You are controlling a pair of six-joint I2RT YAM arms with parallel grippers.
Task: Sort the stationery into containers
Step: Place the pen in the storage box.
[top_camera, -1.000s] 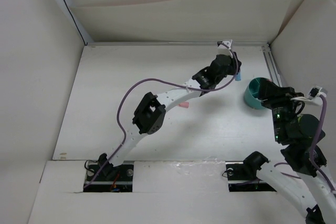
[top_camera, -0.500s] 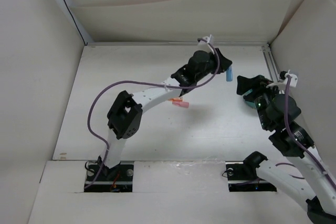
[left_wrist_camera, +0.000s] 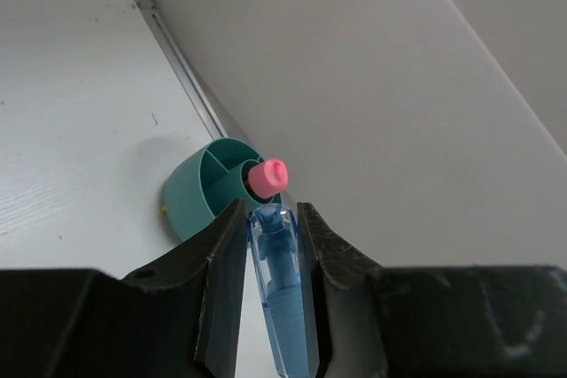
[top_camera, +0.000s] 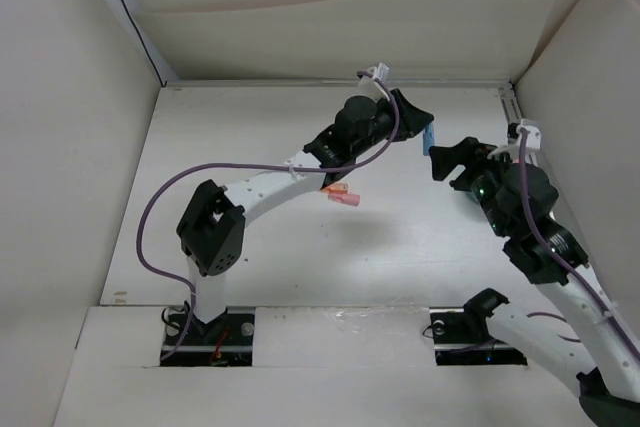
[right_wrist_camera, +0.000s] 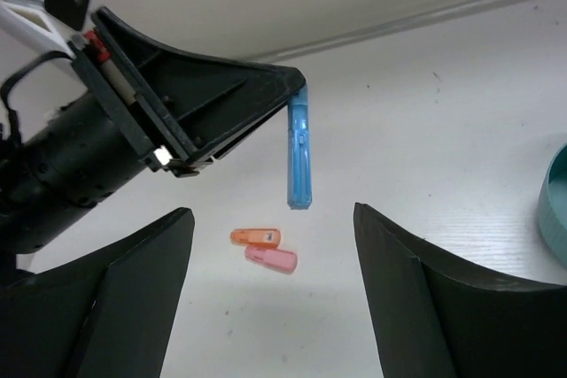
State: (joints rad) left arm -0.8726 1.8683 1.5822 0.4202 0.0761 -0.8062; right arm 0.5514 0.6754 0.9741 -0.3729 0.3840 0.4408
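Observation:
My left gripper [left_wrist_camera: 272, 219] is shut on a light blue capsule [left_wrist_camera: 279, 289], which hangs from its tips above the table [top_camera: 428, 140]. Beyond it, by the right wall, stands the round teal organizer [left_wrist_camera: 208, 192] with a pink-topped cylinder [left_wrist_camera: 266, 174] upright in it. My right gripper [right_wrist_camera: 273, 212] is open and empty, facing the left gripper [right_wrist_camera: 266, 95] with the capsule [right_wrist_camera: 299, 152] hanging between them. An orange piece [right_wrist_camera: 255, 237] and a pink piece [right_wrist_camera: 271, 259] lie side by side on the table below. In the top view the right arm hides most of the organizer.
White walls close in the table at the back and right, with a metal rail [left_wrist_camera: 182, 81] along the right wall's foot. The left arm's purple cable [top_camera: 250, 165] loops above the table. The organizer's rim [right_wrist_camera: 554, 210] shows at the right wrist view's edge.
The left gripper has drawn back leftward from the organizer, still holding the capsule. The right arm has swung left over the organizer, and its jaws have opened wider.

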